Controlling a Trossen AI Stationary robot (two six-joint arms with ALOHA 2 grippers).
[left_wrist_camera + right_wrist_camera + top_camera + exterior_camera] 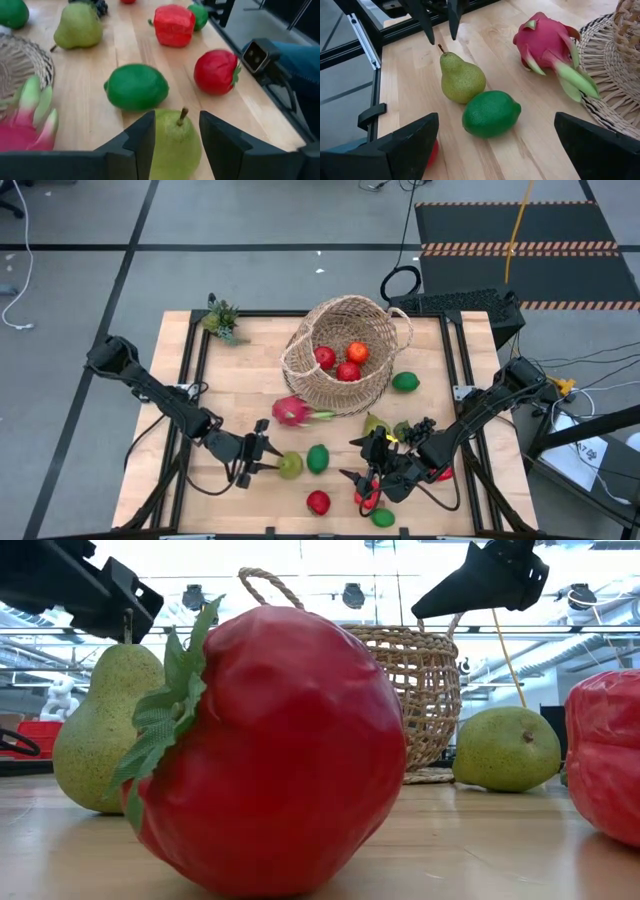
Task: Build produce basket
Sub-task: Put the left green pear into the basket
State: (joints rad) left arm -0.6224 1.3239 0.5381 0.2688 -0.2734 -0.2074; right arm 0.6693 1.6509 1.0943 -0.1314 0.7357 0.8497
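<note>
Basket [345, 355], standing upright, holds perhaps three red fruits [341, 361]; left tool [262, 455] half-open around pear [290, 465].

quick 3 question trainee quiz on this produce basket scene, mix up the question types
1. True or false: the basket stands upright on the table.
2. Which fruit sits between the left gripper's fingers? A) lime B) pear C) dragonfruit
3. Fill in: the right gripper is wide ____, holding nothing.

Key
1. True: it stands upright with three red fruits inside.
2. B: the pear; the lime lies just beyond it, and the dragonfruit rests by the basket's rim.
3. open
</note>
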